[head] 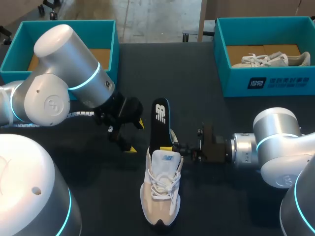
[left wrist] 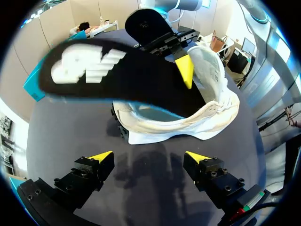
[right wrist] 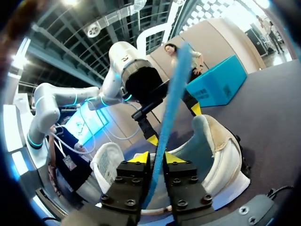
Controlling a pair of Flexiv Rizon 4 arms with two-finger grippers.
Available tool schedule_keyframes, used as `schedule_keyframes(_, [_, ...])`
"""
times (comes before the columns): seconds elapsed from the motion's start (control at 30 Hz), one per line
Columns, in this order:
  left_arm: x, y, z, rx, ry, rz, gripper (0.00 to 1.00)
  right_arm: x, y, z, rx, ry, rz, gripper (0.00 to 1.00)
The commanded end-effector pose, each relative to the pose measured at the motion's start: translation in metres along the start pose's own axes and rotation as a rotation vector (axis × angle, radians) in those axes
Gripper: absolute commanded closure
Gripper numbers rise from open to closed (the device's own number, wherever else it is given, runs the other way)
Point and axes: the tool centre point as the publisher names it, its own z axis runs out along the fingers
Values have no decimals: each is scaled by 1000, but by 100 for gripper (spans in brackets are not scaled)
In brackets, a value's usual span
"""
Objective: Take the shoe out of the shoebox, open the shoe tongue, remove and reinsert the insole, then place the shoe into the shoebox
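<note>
A white and beige shoe (head: pixel 161 189) lies on the dark table, toe toward me. A black insole (head: pixel 160 123) with a teal edge sticks up out of its heel opening. My right gripper (head: pixel 174 146) comes in from the right at the shoe's collar. In the right wrist view the insole (right wrist: pixel 171 94) runs edge-on between the fingers of the right gripper (right wrist: pixel 157 157), which stand slightly apart. My left gripper (head: pixel 136 136) hangs wide open just left of the insole, holding nothing. From the left wrist the insole (left wrist: pixel 113 70) and shoe (left wrist: pixel 207 108) lie ahead of the left gripper (left wrist: pixel 150 155).
A teal shoebox (head: pixel 275 83) stands at the back right with another white shoe (head: pixel 270 60) inside. A second teal box (head: pixel 59 24) sits at the back left, behind my left arm.
</note>
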Motion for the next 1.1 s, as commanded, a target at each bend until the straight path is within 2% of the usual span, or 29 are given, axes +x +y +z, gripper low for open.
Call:
schedule_keyframes(0.03, [1,1,0,2,-2,1,0,3,7,0,7,6,-11,62])
schedule_keyframes(0.6, [1,1,0,2,-2,1,0,-1,32,17,26,10,-46,61])
schedule_keyframes(0.8, [1,1,0,2,-2,1,0,-7,36,25,43,-24,-36,65])
schedule_keyframes(0.87, [1,1,0,2,-2,1,0,-8,36,27,49,-37,-33,73])
schedule_keyframes(0.93, [1,1,0,2,-2,1,0,-10,36,28,54,-53,-26,100])
schedule_keyframes(1.1, [1,1,0,2,-2,1,0,-17,33,27,61,-62,-6,100])
